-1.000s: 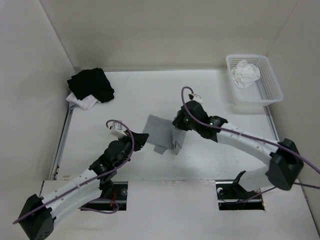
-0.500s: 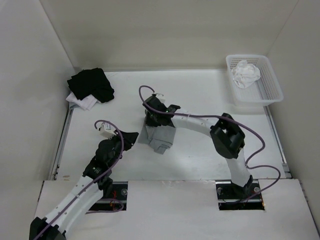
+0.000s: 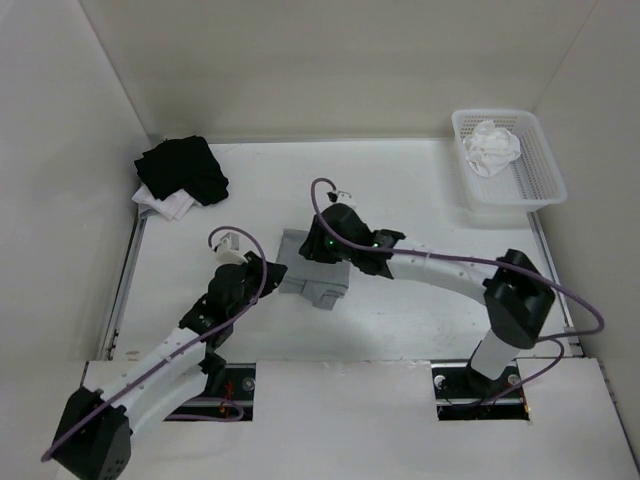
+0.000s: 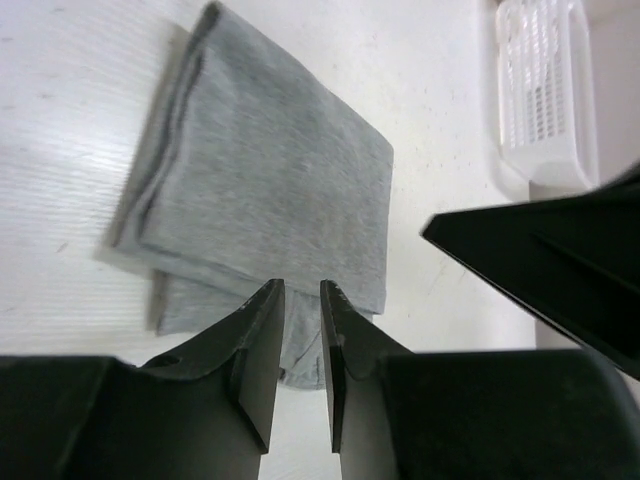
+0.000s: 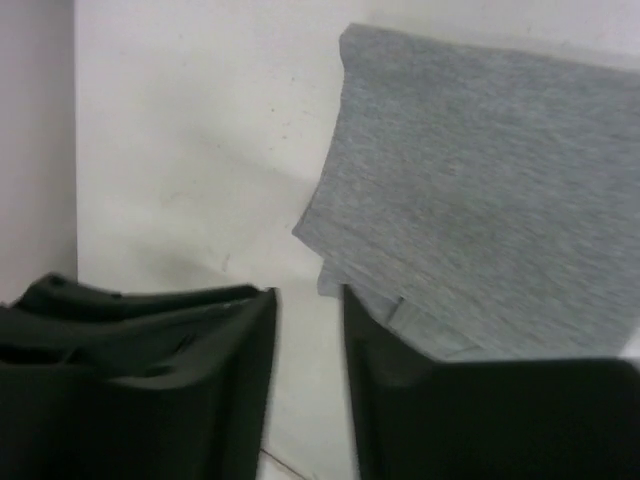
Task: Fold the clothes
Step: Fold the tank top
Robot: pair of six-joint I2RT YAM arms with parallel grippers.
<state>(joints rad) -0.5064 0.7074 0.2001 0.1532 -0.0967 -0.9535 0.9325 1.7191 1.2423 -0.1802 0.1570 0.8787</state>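
The clothes [image 3: 316,278], a grey tank top, lie in the middle of the table [image 3: 430,210] as a compact, layered rectangle. In the overhead view a narrower under-layer pokes out along its lower edge. The left fingers [image 4: 255,350] hover at the packet's near edge, at lower centre of the left wrist view. Only a slim gap parts them, and nothing is caught in it; the fabric shows beyond. The right fingers [image 5: 235,360] stand clearly apart at the bottom of their own view, with bare table between them. The garment's corner lies just up and to the right of them, untouched. So neither arm holds the cloth, and the step in hand looks like the pause after a fold is laid down, with the task close to done. What comes next is probably either tidying the protruding layer or one last fold; the pictures do not settle which. Either way, the fingers would need to come down at an edge and pinch every layer together, because soft knit slides apart easily.
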